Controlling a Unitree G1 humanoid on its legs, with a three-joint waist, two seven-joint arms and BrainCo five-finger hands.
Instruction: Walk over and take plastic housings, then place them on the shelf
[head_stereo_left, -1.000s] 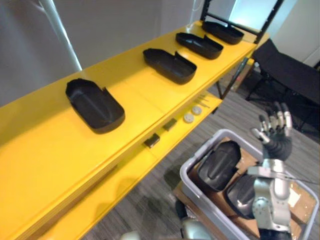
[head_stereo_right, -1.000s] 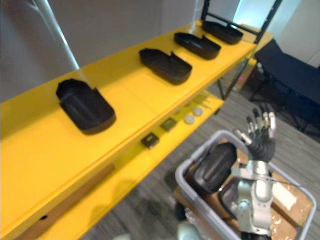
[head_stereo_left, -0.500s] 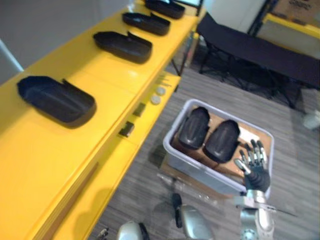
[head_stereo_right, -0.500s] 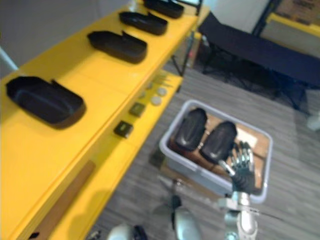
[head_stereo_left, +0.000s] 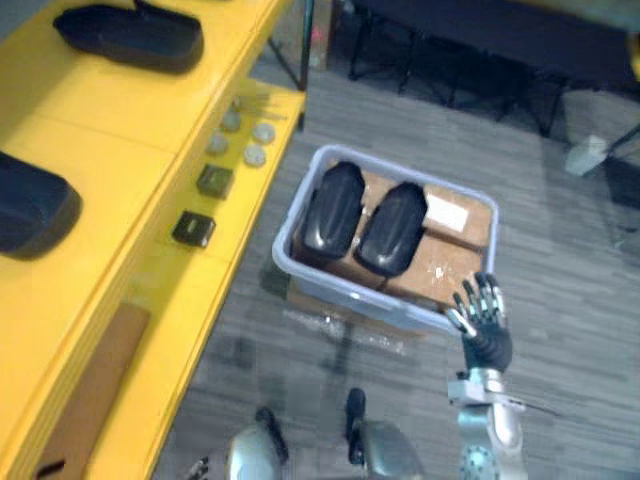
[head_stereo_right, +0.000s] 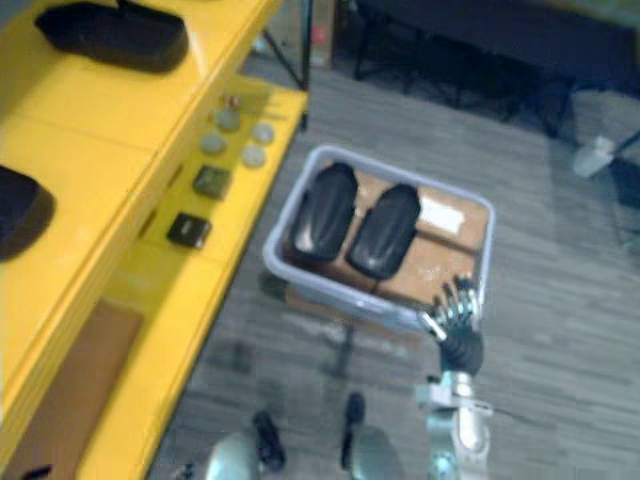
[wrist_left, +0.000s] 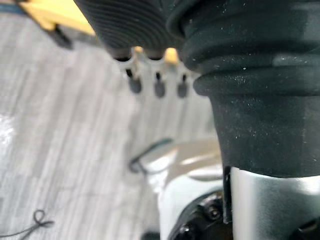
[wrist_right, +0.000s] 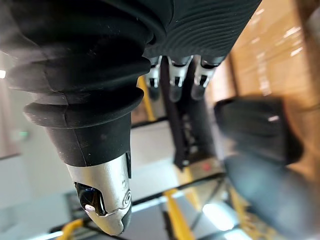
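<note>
Two black plastic housings lie side by side, domed side up, in a grey bin on the floor. My right hand hovers open just past the bin's near right corner, fingers spread, holding nothing; in its wrist view the fingers stretch toward a black bench. More black housings rest open side up on the yellow shelf. My left hand shows in its wrist view over the floor, fingers straight and empty.
The shelf's lower yellow ledge carries two dark blocks, several round discs and a brown board. Cardboard lines the bin beside the housings. A black folding bench stands behind the bin.
The camera has swung right and down, so the bin now sits mid-view and the shelf runs off to the left. My right hand stays open, near the bin's front right corner.
</note>
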